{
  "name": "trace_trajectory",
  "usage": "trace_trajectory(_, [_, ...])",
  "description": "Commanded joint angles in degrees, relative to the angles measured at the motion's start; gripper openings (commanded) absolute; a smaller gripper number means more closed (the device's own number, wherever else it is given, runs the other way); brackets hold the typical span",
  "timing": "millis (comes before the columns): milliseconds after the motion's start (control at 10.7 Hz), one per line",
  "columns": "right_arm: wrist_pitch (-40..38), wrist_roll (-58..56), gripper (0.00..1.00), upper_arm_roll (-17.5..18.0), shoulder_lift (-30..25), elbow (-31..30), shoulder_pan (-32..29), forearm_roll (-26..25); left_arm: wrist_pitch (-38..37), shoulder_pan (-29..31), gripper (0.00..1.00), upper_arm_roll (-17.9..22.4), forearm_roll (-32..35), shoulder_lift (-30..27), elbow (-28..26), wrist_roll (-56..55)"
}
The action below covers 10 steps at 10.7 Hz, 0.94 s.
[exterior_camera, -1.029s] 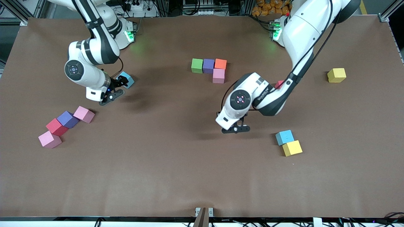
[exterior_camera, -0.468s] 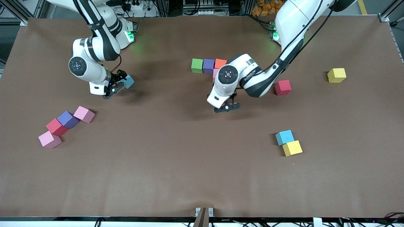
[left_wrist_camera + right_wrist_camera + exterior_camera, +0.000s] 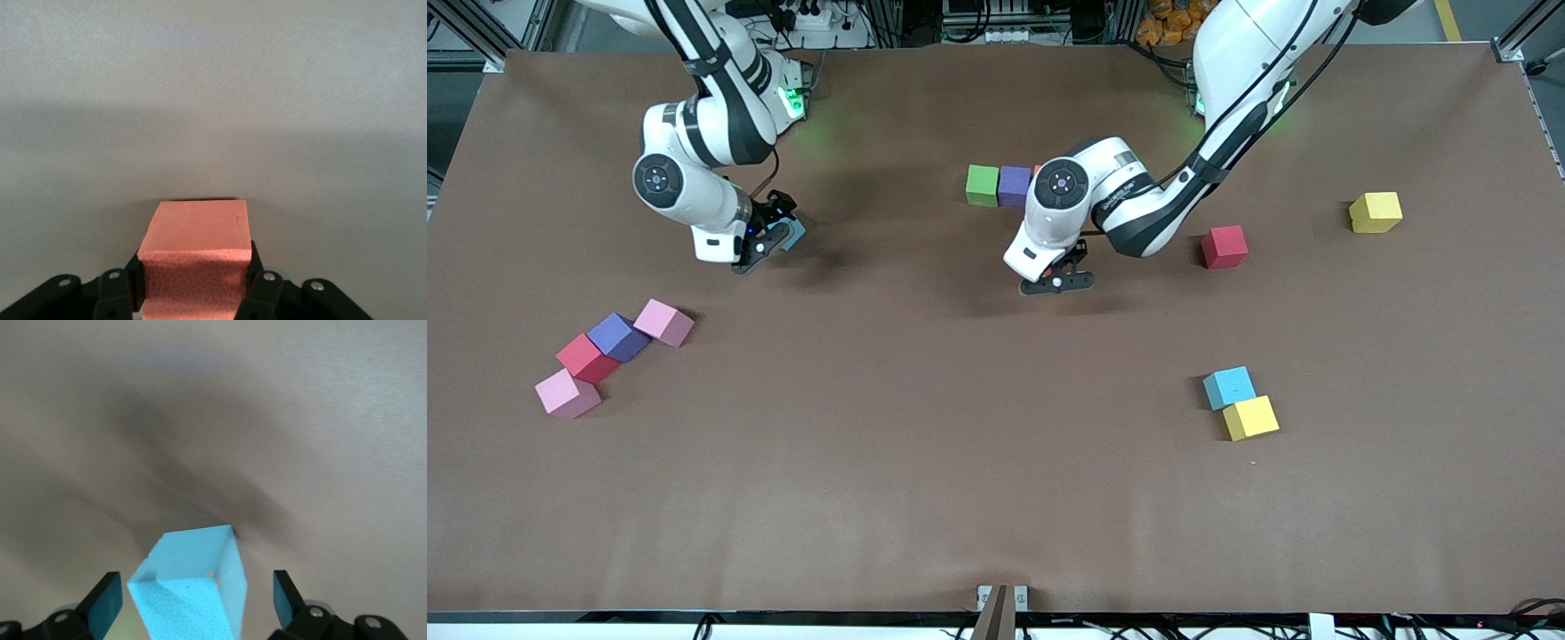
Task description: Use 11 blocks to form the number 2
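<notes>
Left gripper [image 3: 193, 293]: fingers [image 3: 263, 290] clamped on an orange-pink block [image 3: 195, 257], held above bare table [image 3: 925, 462] toward the middle, just off the row of placed blocks. Left arm reaching in from its base, forearm bent low, wrist turned down to the table.

Right gripper [image 3: 193, 600]: fingers [image 3: 103, 600] spread wide, one on each side of a light blue block [image 3: 193, 583]; block sits skewed between them with gaps on both sides, no contact visible. In front view this gripper [image 3: 763, 238] low at the table toward the right arm's end, block [image 3: 793, 233] mostly hidden by it. Right arm folded, elbow up, wrist angled down.

Row so far: green block [image 3: 982, 185] touching purple block [image 3: 1014, 185]; rest of the row covered by the left arm.

Loose blocks: red [image 3: 1224, 246], yellow [image 3: 1375, 212], and a light blue [image 3: 1229, 388] touching a yellow [image 3: 1249, 418], toward the left arm's end. Toward the right arm's end, a cluster of pink [image 3: 663, 322], purple [image 3: 617, 336], red [image 3: 587, 357], pink [image 3: 567, 393].
</notes>
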Motion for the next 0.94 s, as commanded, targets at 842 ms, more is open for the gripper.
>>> trace_trajectory(842, [7.42,-3.65,0.68,-1.79,-1.48,-7.14,1.25,1.31,1.75,0.29,0.1,-2.89,8.65,-3.16,-5.41,-2.37])
